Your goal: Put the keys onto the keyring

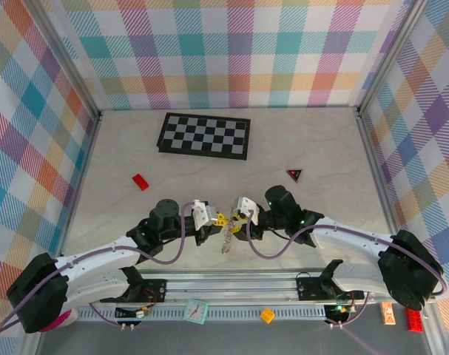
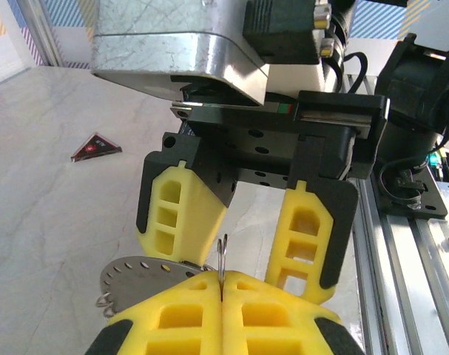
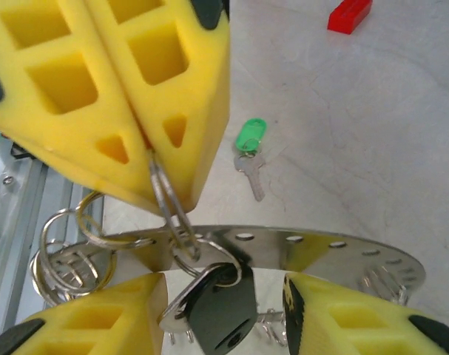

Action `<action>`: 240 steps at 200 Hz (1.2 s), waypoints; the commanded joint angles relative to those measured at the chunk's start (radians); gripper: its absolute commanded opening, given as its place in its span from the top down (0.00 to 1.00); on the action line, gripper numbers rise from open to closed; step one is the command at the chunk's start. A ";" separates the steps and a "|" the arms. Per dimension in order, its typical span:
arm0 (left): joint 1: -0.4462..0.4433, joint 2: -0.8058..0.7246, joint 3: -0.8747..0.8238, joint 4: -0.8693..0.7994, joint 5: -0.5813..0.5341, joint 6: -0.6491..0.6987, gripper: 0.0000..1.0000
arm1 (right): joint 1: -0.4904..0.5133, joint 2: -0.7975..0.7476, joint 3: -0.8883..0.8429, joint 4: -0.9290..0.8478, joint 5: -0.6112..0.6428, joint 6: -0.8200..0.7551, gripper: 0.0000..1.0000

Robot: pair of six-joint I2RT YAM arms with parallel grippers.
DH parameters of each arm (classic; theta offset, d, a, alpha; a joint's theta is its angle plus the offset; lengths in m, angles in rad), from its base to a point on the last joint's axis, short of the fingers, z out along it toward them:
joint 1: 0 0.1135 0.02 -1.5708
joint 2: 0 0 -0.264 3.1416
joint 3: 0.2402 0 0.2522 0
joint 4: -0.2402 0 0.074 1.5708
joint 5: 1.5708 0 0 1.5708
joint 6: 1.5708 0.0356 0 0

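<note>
My two grippers meet over the near middle of the table. The left gripper (image 2: 222, 281) is shut on a thin wire loop (image 2: 222, 255) of the keyring (image 2: 135, 277), a flat grey perforated ring that hangs between the arms (image 1: 227, 241). A black-headed key (image 3: 223, 305) dangles from a loop on the keyring (image 3: 320, 255), between the fingers of my right gripper (image 3: 223, 287). Those fingers stand open on either side of it. A green-headed key (image 3: 250, 144) lies loose on the table beyond. From above, the left gripper (image 1: 213, 220) and the right gripper (image 1: 237, 220) almost touch.
A red brick (image 1: 140, 181) lies to the left and a red triangle (image 1: 294, 174) to the right on the table. A checkerboard (image 1: 204, 135) lies at the back. The metal rail (image 1: 231, 285) runs along the near edge.
</note>
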 commanded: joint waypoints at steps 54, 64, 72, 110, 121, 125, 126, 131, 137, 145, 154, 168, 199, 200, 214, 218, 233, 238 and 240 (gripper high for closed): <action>-0.003 -0.032 0.007 0.017 -0.022 0.009 1.00 | 0.008 -0.055 -0.005 -0.021 0.069 -0.038 0.84; -0.003 -0.033 0.010 0.010 -0.023 0.013 1.00 | 0.008 -0.068 0.002 -0.038 0.074 -0.045 0.88; -0.002 -0.034 0.010 0.007 -0.024 0.014 1.00 | 0.008 -0.075 0.007 -0.057 0.077 -0.051 0.90; -0.002 -0.039 0.014 -0.013 -0.026 0.022 1.00 | 0.008 -0.095 0.028 -0.098 0.077 -0.064 1.00; -0.004 -0.041 0.017 -0.024 -0.026 0.026 1.00 | 0.008 -0.097 0.037 -0.114 0.078 -0.069 1.00; -0.003 -0.041 0.019 -0.028 -0.026 0.028 1.00 | 0.008 -0.099 0.042 -0.121 0.078 -0.070 1.00; -0.003 -0.042 0.019 -0.029 -0.027 0.029 1.00 | 0.008 -0.099 0.044 -0.123 0.078 -0.070 1.00; -0.002 -0.043 0.019 -0.035 -0.026 0.032 1.00 | 0.008 -0.100 0.049 -0.131 0.078 -0.074 1.00; -0.003 -0.043 0.020 -0.041 -0.026 0.034 1.00 | 0.008 -0.103 0.054 -0.138 0.079 -0.077 1.00; -0.004 -0.044 0.023 -0.049 -0.026 0.038 1.00 | 0.008 -0.105 0.062 -0.148 0.078 -0.080 1.00; -0.003 -0.043 0.026 -0.058 -0.025 0.043 1.00 | 0.008 -0.107 0.071 -0.158 0.073 -0.084 1.00; -0.002 -0.043 0.030 -0.067 -0.024 0.046 1.00 | 0.008 -0.105 0.095 -0.184 0.061 -0.092 1.00; -0.003 -0.038 0.033 -0.066 -0.024 0.048 1.00 | 0.009 -0.093 0.143 -0.241 0.044 -0.116 1.00; -0.002 -0.038 0.033 -0.066 -0.025 0.048 1.00 | 0.009 -0.093 0.143 -0.241 0.044 -0.116 1.00; -0.003 -0.037 0.034 -0.072 -0.034 0.052 1.00 | 0.009 -0.096 0.152 -0.259 0.044 -0.123 1.00; -0.003 -0.037 0.034 -0.075 -0.037 0.053 1.00 | 0.011 -0.099 0.154 -0.263 0.045 -0.125 1.00; -0.003 -0.035 0.038 -0.089 -0.050 0.057 1.00 | 0.011 -0.113 0.162 -0.276 0.050 -0.129 1.00; -0.003 -0.033 0.040 -0.098 -0.052 0.057 1.00 | 0.011 -0.118 0.165 -0.279 0.051 -0.130 1.00; -0.003 -0.033 0.041 -0.101 -0.053 0.058 1.00 | 0.012 -0.121 0.166 -0.281 0.051 -0.131 1.00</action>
